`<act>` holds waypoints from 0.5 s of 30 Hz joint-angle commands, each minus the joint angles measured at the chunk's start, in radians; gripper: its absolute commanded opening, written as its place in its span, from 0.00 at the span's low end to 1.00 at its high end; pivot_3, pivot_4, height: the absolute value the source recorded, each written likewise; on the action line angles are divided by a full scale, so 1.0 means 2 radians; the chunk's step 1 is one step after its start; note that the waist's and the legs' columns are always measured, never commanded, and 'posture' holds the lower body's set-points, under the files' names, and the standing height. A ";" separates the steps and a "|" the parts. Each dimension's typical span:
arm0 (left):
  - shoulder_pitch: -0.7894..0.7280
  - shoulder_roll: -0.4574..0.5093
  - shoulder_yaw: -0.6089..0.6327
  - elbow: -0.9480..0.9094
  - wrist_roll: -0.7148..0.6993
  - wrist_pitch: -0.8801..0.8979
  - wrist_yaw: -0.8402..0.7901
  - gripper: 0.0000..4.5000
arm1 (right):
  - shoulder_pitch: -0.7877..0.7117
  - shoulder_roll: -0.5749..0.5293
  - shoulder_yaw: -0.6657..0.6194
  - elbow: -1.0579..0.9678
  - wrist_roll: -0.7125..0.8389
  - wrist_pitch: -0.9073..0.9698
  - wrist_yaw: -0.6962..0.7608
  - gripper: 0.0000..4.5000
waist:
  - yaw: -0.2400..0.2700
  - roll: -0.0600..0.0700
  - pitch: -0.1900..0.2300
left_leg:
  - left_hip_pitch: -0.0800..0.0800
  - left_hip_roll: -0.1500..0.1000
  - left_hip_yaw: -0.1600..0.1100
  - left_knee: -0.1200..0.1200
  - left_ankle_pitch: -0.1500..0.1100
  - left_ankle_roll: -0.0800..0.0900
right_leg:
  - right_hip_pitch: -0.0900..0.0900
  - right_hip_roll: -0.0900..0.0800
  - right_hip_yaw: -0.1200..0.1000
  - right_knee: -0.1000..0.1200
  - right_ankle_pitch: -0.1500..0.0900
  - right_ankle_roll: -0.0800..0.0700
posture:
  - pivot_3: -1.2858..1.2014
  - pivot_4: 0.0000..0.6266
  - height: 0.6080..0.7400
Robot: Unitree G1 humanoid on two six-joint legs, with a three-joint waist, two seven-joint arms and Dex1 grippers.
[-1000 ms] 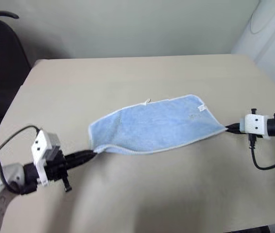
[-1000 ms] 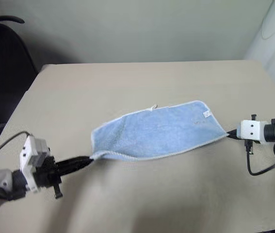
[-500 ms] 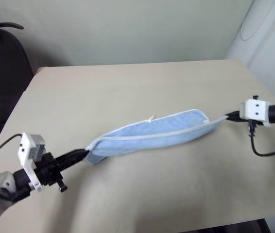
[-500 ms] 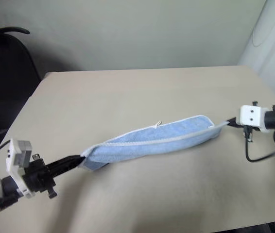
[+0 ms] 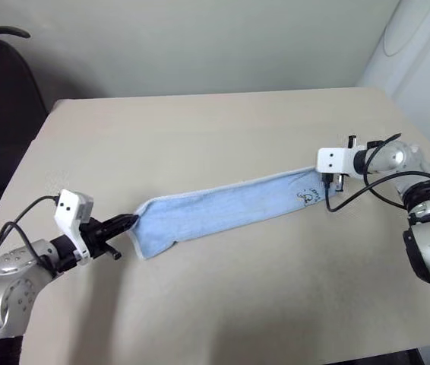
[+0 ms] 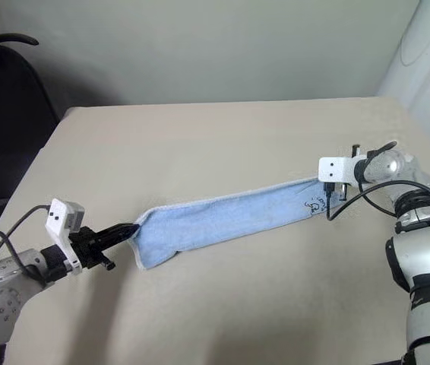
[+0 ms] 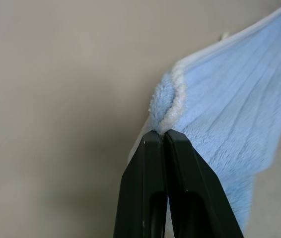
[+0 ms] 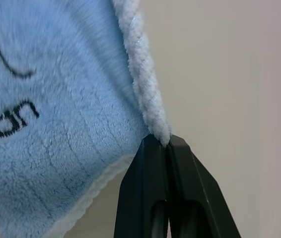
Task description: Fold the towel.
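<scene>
The light-blue towel (image 5: 230, 209) hangs as a long narrow band, stretched between my two grippers just over the beige table (image 5: 200, 129). My left gripper (image 7: 164, 133) is shut on the towel's white-edged left corner, low near the table's left side (image 5: 133, 221). At the towel's right end, my right gripper (image 8: 166, 139) is shut on the white stitched edge, beside a dark printed mark (image 6: 314, 205). The right gripper's fingertips sit behind its white wrist block (image 5: 333, 160) in the head views.
A black chair (image 5: 2, 84) stands past the table's left edge. A flat white panel stands beyond the far right corner. A black cable (image 5: 367, 194) loops under the right wrist. Bare tabletop lies in front of and behind the towel.
Both grippers have moved forward over the table, the right one also inward to the left. The towel went from a broad drooping sheet to a narrow taut band.
</scene>
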 commanded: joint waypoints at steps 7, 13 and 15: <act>0.002 0.007 -0.020 0.006 0.044 -0.029 -0.018 0.39 | -0.015 -0.012 0.008 0.007 -0.031 -0.007 -0.054 0.44 | 0.000 0.000 0.000 | -0.002 0.000 0.002 0.000 0.000 -0.001 | -0.005 0.000 0.002 0.004 0.000 0.000 | 0.52 0.24 1.00; -0.005 -0.002 -0.011 0.022 0.072 -0.052 0.008 0.85 | -0.014 -0.032 0.018 0.003 -0.060 -0.018 -0.135 0.90 | 0.000 0.000 0.000 | -0.002 0.000 0.002 0.000 0.001 0.000 | -0.005 0.000 0.003 0.007 0.000 -0.001 | 0.52 0.24 1.00; -0.003 -0.010 0.013 0.020 0.065 -0.058 0.019 0.99 | -0.013 -0.044 0.004 0.002 -0.050 -0.015 -0.146 0.98 | -0.001 0.000 0.000 | -0.001 0.000 0.002 0.000 0.001 0.000 | -0.005 0.000 0.003 0.007 0.001 -0.001 | 0.52 0.24 1.00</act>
